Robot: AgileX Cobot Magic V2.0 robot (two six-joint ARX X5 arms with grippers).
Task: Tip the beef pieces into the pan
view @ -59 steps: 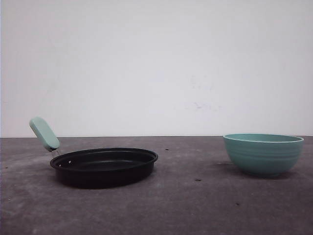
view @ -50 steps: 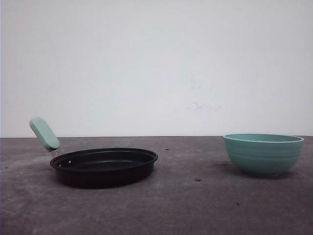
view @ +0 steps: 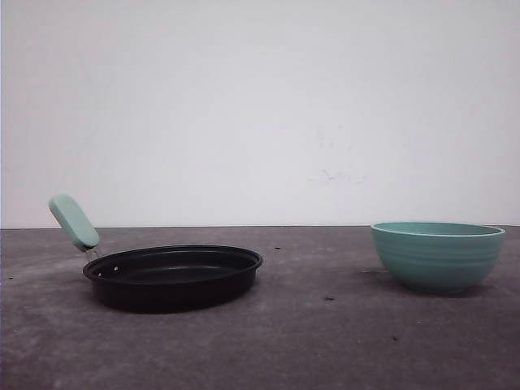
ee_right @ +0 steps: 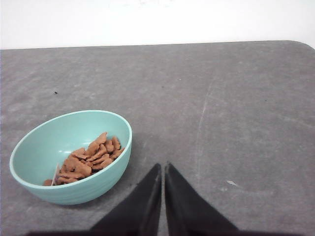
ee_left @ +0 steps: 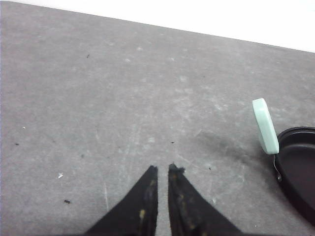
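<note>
The beef pieces (ee_right: 87,161) lie loose in the teal bowl (ee_right: 34,147), at the right; the rigid, smooth bowl is best pinched at its rim. Pan (view: 173,276) sits lower left. Left gripper (ee_left: 161,170) and right gripper (ee_right: 162,166) are closed, empty.

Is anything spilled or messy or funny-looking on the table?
Nothing stands out. The beef pieces all sit inside the teal bowl, which stands upright. The pan lies flat on the table. A few tiny dark specks dot the tabletop, too small to identify.
</note>
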